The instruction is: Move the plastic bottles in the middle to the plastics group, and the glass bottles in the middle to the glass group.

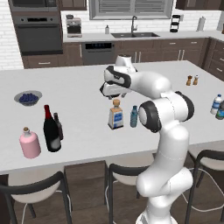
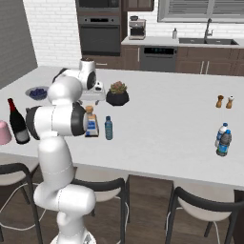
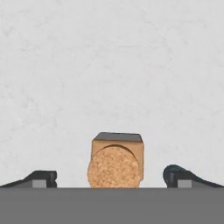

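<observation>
Since the wine bottle (image 1: pixel 50 129) already stands at the left end of the surface (image 1: pixel 78 109), right by the pink flask (image 1: pixel 29 142) and the slim brown beer bottle (image 1: pixel 58 126), the glass group looks half served. Judgement: the square clear bottle (image 1: pixel 115 114) is the piece in hand now.

- Gripper (image 3: pixel 112 178) hangs above that bottle's cork, pointing down. In the hand view the stopper (image 3: pixel 114 167) sits between the two fingers (image 3: pixel 41 178), spread wide, nothing held. Clear gaps on both sides, no contact. That centring makes sense for a straight drop onto the neck.
- Square bottle stands upright mid-surface, near edge side. Small teal bottle (image 1: pixel 134 117) is just beside it on the right, apart, not touching. Close neighbour, so a descent that drifts right could knock it.
- Plastics group sits at the far right end: clear water bottle (image 2: pixel 220 134) with a darker bottle (image 2: pixel 224 143) just in front of it. Teal bottle is well apart from them, so that move is not yet done.
- Also on the surface: bowl of blue fruit (image 1: pixel 28 98) far left, potted plant (image 2: pixel 117 93) behind the arm, shakers (image 2: pixel 224 101) towards the right. None of them lie between the middle and either group.

Next move probably calls for lowering until the fingers bracket the neck or shoulders, then closing. Square body may grip better low than on the round cork.
</observation>
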### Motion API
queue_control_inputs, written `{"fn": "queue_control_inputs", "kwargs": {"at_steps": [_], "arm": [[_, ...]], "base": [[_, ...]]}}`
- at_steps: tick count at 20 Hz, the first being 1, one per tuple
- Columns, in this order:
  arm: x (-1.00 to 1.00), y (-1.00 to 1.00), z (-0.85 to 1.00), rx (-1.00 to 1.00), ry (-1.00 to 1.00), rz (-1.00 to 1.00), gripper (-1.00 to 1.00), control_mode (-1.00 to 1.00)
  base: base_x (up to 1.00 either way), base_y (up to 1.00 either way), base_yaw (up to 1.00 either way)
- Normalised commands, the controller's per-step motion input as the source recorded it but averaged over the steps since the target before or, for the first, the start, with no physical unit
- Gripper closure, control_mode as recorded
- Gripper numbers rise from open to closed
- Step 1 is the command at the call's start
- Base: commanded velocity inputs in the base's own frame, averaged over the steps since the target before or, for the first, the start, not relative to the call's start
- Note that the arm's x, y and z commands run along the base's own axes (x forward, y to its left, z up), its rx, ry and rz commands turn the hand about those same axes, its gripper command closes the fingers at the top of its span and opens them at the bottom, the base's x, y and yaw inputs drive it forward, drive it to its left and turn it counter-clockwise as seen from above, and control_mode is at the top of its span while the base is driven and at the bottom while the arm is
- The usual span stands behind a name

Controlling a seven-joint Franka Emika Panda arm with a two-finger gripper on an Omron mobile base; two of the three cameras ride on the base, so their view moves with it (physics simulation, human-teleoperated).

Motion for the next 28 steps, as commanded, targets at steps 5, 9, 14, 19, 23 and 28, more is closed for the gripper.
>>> {"fn": "queue_control_inputs", "kwargs": {"at_steps": [5,9,14,19,23,28], "arm": [[0.00,0.00,-0.11,0.00,0.00,0.00,-1.00,-1.00],[-0.07,0.00,-0.21,0.00,0.00,0.01,-1.00,-1.00],[-0.05,0.00,-0.48,0.00,0.00,0.02,-1.00,-1.00],[-0.06,0.00,-0.30,0.00,0.00,0.02,-1.00,-1.00],[0.00,0.00,0.00,0.00,0.01,0.00,1.00,-1.00],[0.00,0.00,0.00,0.00,0.00,0.00,1.00,-1.00]], "base": [[0.00,0.00,0.00],[0.00,0.00,0.00],[0.00,0.00,0.00],[0.00,0.00,0.00],[0.00,0.00,0.00],[0.00,0.00,0.00]]}}
